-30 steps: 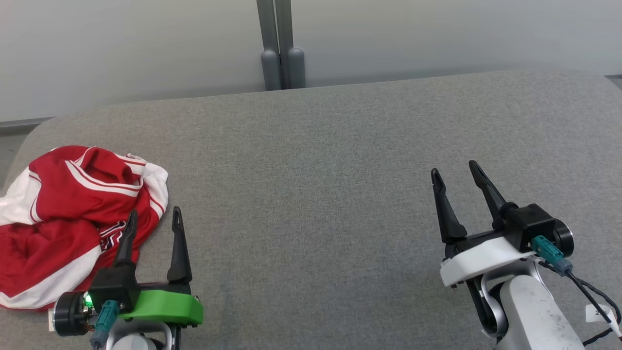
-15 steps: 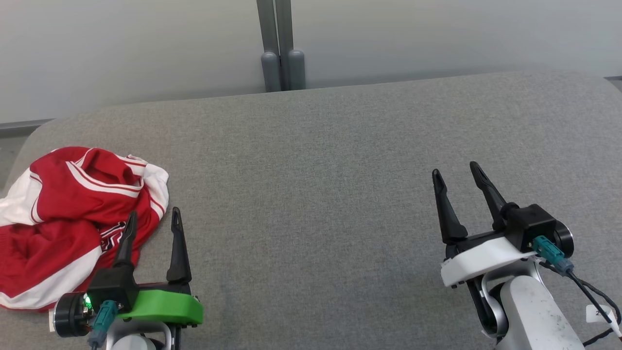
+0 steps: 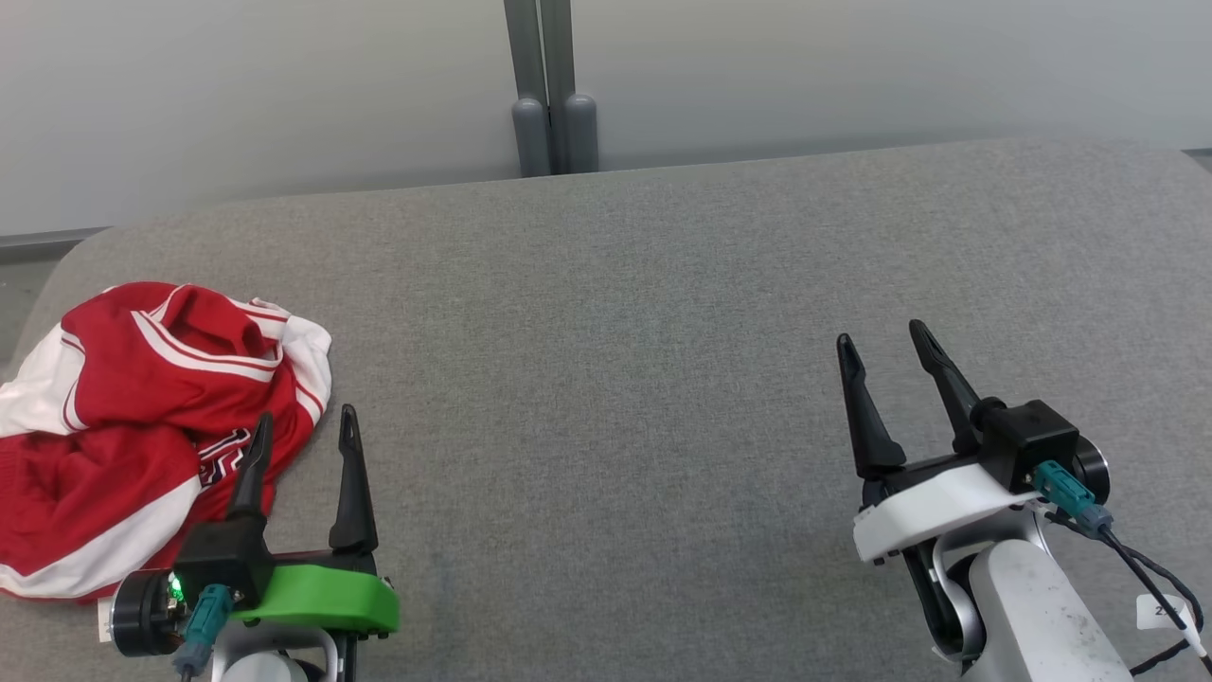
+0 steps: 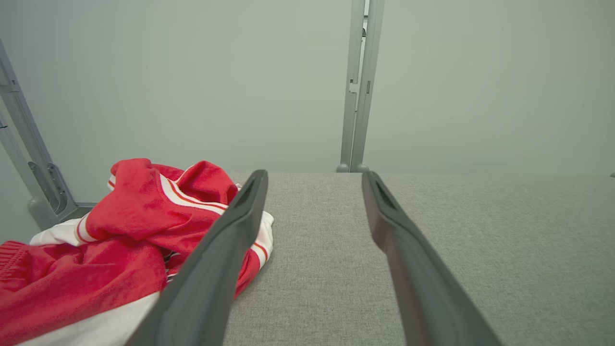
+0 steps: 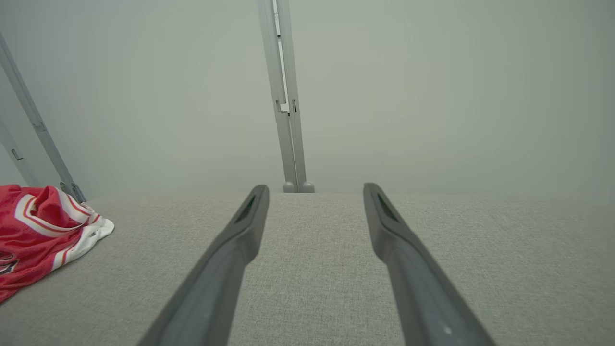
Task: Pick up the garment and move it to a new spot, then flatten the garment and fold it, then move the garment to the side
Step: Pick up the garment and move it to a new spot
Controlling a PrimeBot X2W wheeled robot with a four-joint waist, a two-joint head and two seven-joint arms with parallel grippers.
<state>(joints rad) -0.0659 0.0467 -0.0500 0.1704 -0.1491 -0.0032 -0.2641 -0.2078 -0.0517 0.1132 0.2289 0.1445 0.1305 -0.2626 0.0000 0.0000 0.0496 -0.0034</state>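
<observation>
A crumpled red and white garment (image 3: 133, 417) lies in a heap at the left end of the grey fabric table (image 3: 606, 360). It also appears at the left of the left wrist view as the garment (image 4: 120, 240) and far left in the right wrist view as the garment (image 5: 38, 230). My left gripper (image 3: 305, 428) stands open at the heap's right edge, its left finger (image 3: 252, 464) over the cloth, nothing between the fingers. My right gripper (image 3: 881, 343) is open over bare table at the right, far from the cloth.
Grey wall panels with a vertical metal post (image 3: 549, 95) stand behind the table's far edge. Another slanted metal rail (image 4: 29, 168) shows at the left beyond the garment. The table's rounded left corner lies just past the heap.
The picture has shifted very slightly, by a few pixels. Both grippers stay open and the garment lies as before.
</observation>
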